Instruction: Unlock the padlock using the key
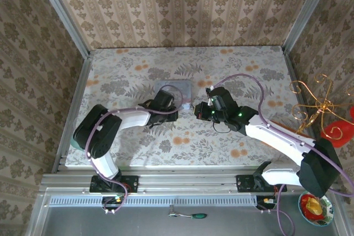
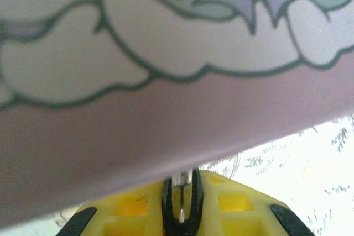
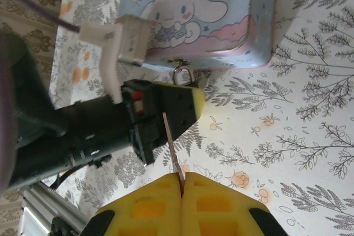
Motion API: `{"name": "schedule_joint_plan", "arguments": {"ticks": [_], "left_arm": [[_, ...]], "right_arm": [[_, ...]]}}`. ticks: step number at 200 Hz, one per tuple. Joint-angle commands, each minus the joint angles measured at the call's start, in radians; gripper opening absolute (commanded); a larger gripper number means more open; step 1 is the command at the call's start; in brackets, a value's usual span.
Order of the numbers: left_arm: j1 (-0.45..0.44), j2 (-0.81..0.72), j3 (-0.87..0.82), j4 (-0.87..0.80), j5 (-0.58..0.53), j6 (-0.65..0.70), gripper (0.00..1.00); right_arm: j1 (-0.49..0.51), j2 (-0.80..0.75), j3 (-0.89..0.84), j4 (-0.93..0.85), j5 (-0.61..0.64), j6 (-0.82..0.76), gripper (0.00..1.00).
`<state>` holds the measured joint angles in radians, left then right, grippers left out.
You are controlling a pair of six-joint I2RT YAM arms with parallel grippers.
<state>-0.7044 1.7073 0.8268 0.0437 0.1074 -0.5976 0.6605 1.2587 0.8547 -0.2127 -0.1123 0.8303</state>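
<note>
My left gripper (image 1: 170, 110) is opening around the padlock (image 3: 182, 74). Its thin metal shackle loop sticks out past the yellow fingertip toward the tin, and the black body is hidden between the pads. In the left wrist view a metal part of the padlock (image 2: 181, 182) shows in the narrow slot of the left gripper (image 2: 181, 176). My right gripper (image 3: 182, 179) is shut on the key (image 3: 172, 142), a thin metal sliver that points up at the side of the left gripper (image 3: 191, 96). From above, the right gripper (image 1: 199, 110) faces the left one across a small gap.
A light blue cartoon tin (image 1: 176, 89) lies just behind both grippers, very close to the left wrist camera (image 2: 166, 53). A green-handled tool (image 1: 194, 215) lies on the near ledge. A gold wire ornament (image 1: 315, 103) stands beyond the table's right rail.
</note>
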Motion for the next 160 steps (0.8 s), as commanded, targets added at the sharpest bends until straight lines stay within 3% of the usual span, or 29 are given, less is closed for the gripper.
{"name": "schedule_joint_plan", "arguments": {"ticks": [1,32,57,89,160], "left_arm": [[0.004,-0.042,-0.101,0.113,0.071,-0.007,0.21],[0.018,-0.111,-0.207,0.27,0.061,-0.015,0.39],[0.067,-0.146,-0.218,0.242,0.058,-0.013,0.5],[0.148,-0.133,-0.236,0.322,0.156,-0.003,0.52],[0.115,-0.033,-0.166,0.361,0.206,0.013,0.52]], "right_arm": [[-0.003,0.021,-0.013,0.029,0.0,0.05,0.0],[-0.002,0.024,-0.007,0.025,0.001,0.055,0.0],[-0.001,0.022,0.001,0.007,0.002,0.052,0.0],[0.002,0.012,-0.006,0.005,0.004,0.051,0.0],[0.031,0.025,-0.01,0.008,0.023,0.066,0.0]]}}
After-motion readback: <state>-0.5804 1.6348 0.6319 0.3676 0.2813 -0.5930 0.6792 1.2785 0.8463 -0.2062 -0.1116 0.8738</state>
